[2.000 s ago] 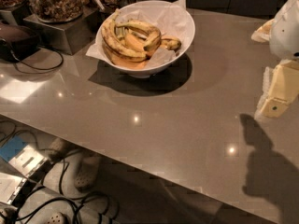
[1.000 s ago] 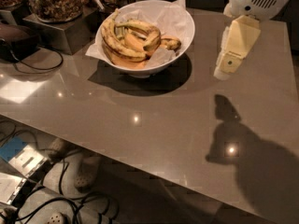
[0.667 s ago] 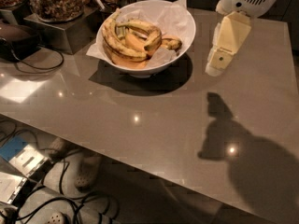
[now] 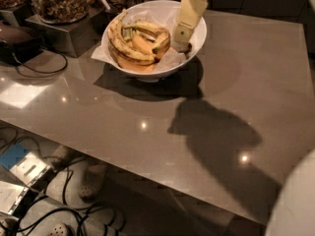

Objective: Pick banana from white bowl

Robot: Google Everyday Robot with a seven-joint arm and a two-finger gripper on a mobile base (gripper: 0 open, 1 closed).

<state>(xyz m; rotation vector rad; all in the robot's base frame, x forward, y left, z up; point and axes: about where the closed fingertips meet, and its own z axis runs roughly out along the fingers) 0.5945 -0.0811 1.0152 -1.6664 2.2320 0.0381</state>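
Note:
The white bowl stands at the back middle of the grey table, lined with crumpled white paper. Several bananas lie in it. The long, strongly curved banana with dark blotches runs along the bowl's left side, with cleaner yellow-orange ones beside it. My gripper hangs down over the right half of the bowl, its cream tip just right of the bananas and above a dark banana end. It holds nothing that I can see.
Glass jars of nuts stand on a metal stand left of the bowl. A dark device and a black cable lie at the left edge. Cables and shoes lie on the floor below the table's front edge.
My gripper has moved left from the table's right side to over the bowl's right half. The view has stayed the same. The bananas have not moved.

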